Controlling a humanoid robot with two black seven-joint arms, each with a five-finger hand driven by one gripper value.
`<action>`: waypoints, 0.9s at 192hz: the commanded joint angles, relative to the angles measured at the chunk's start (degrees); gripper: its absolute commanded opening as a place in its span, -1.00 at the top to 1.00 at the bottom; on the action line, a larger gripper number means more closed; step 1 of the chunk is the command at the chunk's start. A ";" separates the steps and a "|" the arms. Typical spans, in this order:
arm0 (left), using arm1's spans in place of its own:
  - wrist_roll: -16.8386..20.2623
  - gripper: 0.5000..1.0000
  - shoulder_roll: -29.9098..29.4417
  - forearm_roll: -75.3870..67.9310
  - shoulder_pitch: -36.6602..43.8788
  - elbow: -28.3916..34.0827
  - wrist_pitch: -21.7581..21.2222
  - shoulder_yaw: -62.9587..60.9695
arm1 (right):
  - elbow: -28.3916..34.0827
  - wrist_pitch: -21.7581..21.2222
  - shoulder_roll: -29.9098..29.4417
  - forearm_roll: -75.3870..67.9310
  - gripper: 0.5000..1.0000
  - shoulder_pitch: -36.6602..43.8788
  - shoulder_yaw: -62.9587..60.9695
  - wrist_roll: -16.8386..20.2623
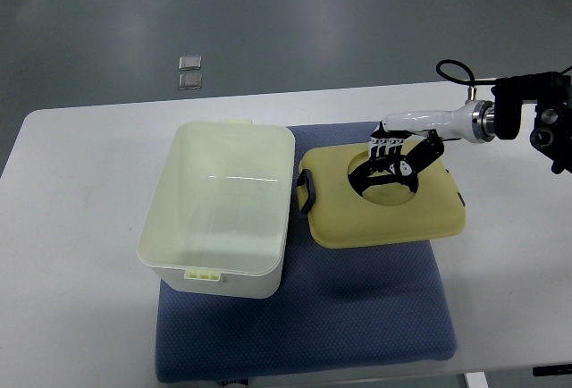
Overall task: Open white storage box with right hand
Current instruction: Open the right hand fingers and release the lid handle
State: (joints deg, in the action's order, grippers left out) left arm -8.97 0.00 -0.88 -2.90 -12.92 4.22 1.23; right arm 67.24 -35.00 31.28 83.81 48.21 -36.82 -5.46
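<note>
Yellowish lid [384,205] is off, just right of the open white storage box [219,205]; the right hand [393,160] grips it at its round opening and could drag it if withdrawn clenched.

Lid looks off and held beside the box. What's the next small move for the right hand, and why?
Probably lower the lid onto the mat before letting go. The lid is still held above the blue mat, right of the open, empty white storage box, so the opening looks done. The fingers sit over the lid's round opening and grip it.
</note>
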 commanded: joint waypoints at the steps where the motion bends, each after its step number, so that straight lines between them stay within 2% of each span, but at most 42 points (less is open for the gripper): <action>1: 0.00 -1.00 0.00 0.00 0.00 0.00 0.00 0.00 | 0.00 0.00 -2.01 0.04 1.00 0.05 0.00 0.10; 89: 0.00 -1.00 0.00 0.00 0.00 -0.09 0.00 0.00 | -0.35 0.00 -4.47 0.04 1.00 -0.66 0.08 0.19; 90: 0.00 -1.00 0.00 0.00 0.00 -0.09 0.00 0.00 | -0.44 0.00 -4.47 0.04 0.64 -0.74 0.08 0.19; 91: 0.00 -1.00 0.00 0.00 0.00 -0.09 0.00 0.00 | -0.44 0.00 -4.47 0.04 0.64 -0.75 0.08 0.19; 92: 0.00 -1.00 0.00 0.00 0.00 -0.09 0.00 0.00 | -0.44 0.00 -4.47 -0.04 0.26 -0.83 0.08 0.19; 93: 0.00 -1.00 0.00 0.00 0.00 -0.09 0.00 0.00 | -0.44 0.00 -4.47 -0.05 0.25 -0.83 0.08 0.19; 94: 0.00 -1.00 0.00 0.00 0.00 -0.09 0.00 0.00 | -0.53 0.00 -4.38 -0.05 -0.09 -0.83 0.08 0.19; 95: 0.00 -1.00 0.00 0.00 0.00 -0.09 0.00 0.00 | -0.53 0.00 -4.38 -0.05 -0.10 -0.83 0.08 0.19; 96: 0.00 -1.00 0.00 0.00 0.00 -0.09 0.00 0.00 | -0.62 0.00 -4.38 -0.05 -0.41 -0.92 0.08 0.19; 97: 0.00 -1.00 0.00 0.00 0.00 -0.09 0.00 0.00 | -0.62 0.00 -4.38 -0.05 -0.42 -0.92 0.08 0.19; 98: 0.00 -1.00 0.00 0.00 0.00 -0.09 0.00 0.00 | -0.70 0.00 -4.30 -0.05 -0.68 -0.92 0.08 0.19; 100: 0.00 -1.00 0.00 0.00 0.00 -0.09 0.00 0.00 | -0.70 0.00 -4.30 -0.05 -0.68 -0.92 0.08 0.19; 101: 0.00 -1.00 0.00 0.00 0.00 -0.09 0.00 0.00 | -0.79 0.00 -4.30 -0.05 -0.77 -1.01 0.08 0.10; 173: 0.00 -1.00 0.00 0.00 0.00 -0.09 0.00 -0.09 | -2.20 0.00 -0.34 -0.92 -0.76 -0.92 -0.88 0.02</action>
State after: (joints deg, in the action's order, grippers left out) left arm -8.97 0.00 -0.88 -2.90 -13.04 4.22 1.14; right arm 65.45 -35.00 29.37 83.17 47.06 -36.59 -5.54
